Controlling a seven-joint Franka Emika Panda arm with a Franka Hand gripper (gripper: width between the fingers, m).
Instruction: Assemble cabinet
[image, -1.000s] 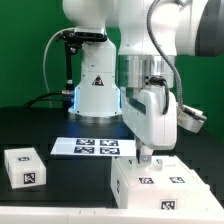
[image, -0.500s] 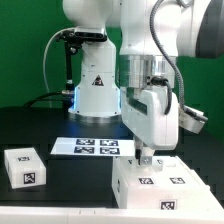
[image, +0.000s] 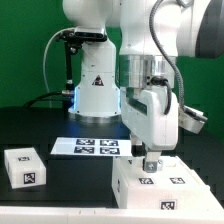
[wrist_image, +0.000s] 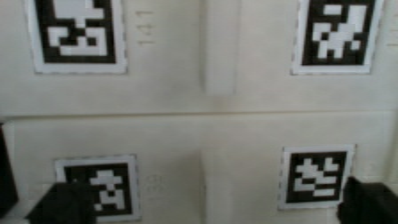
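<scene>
The cabinet (image: 168, 186), a white box with tag markers on top, stands at the exterior view's lower right. My gripper (image: 150, 162) points straight down onto its top near the back edge. In the wrist view the cabinet's white top (wrist_image: 214, 110) with several tags fills the picture, and a seam runs across it. My gripper (wrist_image: 214, 205) is open, with the dark fingertips (wrist_image: 50, 205) wide apart at either side of the tagged surface. A separate small white cabinet part (image: 24, 165) with a tag lies at the exterior view's lower left.
The marker board (image: 92, 147) lies flat on the black table between the robot base (image: 95, 95) and the cabinet. A green wall stands behind.
My gripper has opened above the cabinet's top. Nothing else has moved.
</scene>
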